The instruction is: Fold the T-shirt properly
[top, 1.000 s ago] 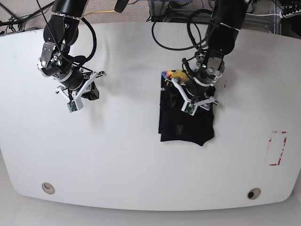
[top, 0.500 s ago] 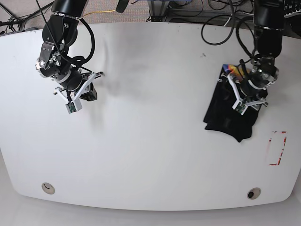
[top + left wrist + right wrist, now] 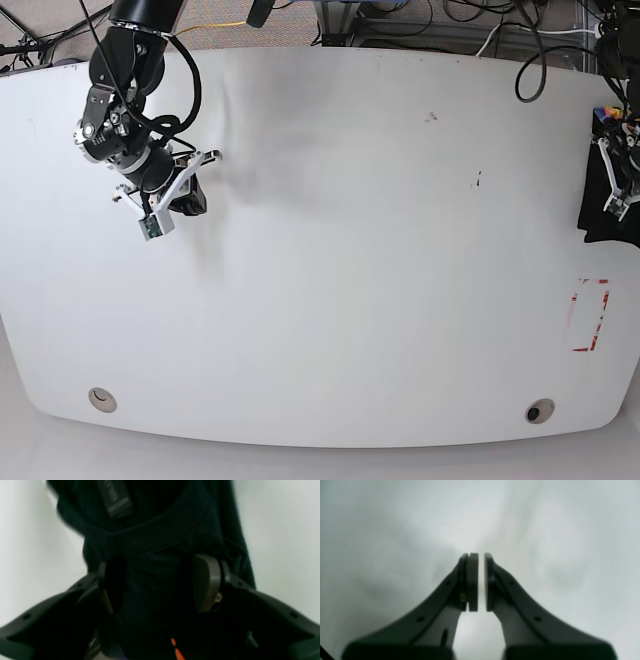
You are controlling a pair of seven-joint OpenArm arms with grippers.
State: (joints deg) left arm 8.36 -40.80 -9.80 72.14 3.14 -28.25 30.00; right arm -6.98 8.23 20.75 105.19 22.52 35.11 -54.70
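The black T-shirt is a folded bundle, and my left gripper is closed around a thick wad of it, cloth filling the space between the fingers. An orange bit of its print shows low in the left wrist view. In the base view the T-shirt hangs at the table's far right edge, partly cut off by the frame, with my left gripper on it and the coloured patch at its top. My right gripper hovers over the table at the far left, shut with nothing between its fingers.
A red-outlined rectangle is marked on the white table near the right edge, below the shirt. Two round holes sit near the front edge. Cables lie behind the table's back edge.
My left arm has carried the folded T-shirt from the table's middle to its far right edge. The right arm has barely moved and stays shut.
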